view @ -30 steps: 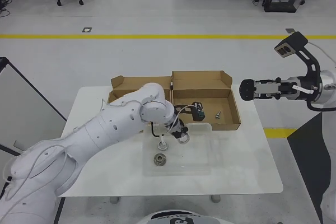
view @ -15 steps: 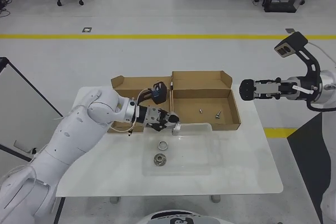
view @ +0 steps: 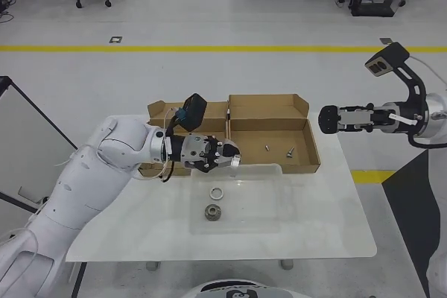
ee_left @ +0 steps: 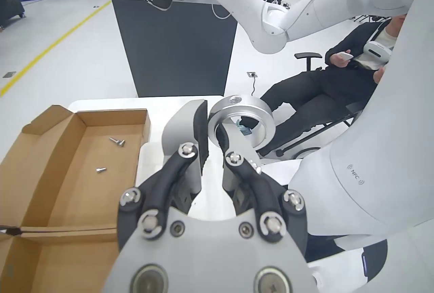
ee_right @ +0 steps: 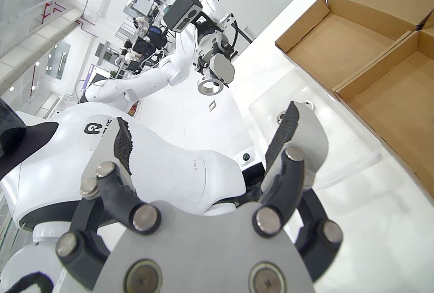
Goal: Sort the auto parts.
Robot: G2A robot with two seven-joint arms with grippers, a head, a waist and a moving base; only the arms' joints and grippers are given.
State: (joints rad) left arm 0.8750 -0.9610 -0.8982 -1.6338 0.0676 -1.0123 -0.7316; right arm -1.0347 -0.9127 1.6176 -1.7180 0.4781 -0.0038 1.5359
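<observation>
Raised walls ring the open-topped cardboard box (view: 298, 138); the left claw (view: 229, 159) hangs beside its near corner.

Since a second ago, the left claw (view: 227, 159) rises out of the tray (view: 277, 170) with the ring (ee_left: 241, 108) pinched. It pulls back toward centre frame, while its arm swings from lower left to middle left.

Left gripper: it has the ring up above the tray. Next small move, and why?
Probably swing the ring over the left box and lower it. The left gripper is shut on it just in front of both boxes, and the right box holds two screws, so the ring likely goes apart.
</observation>
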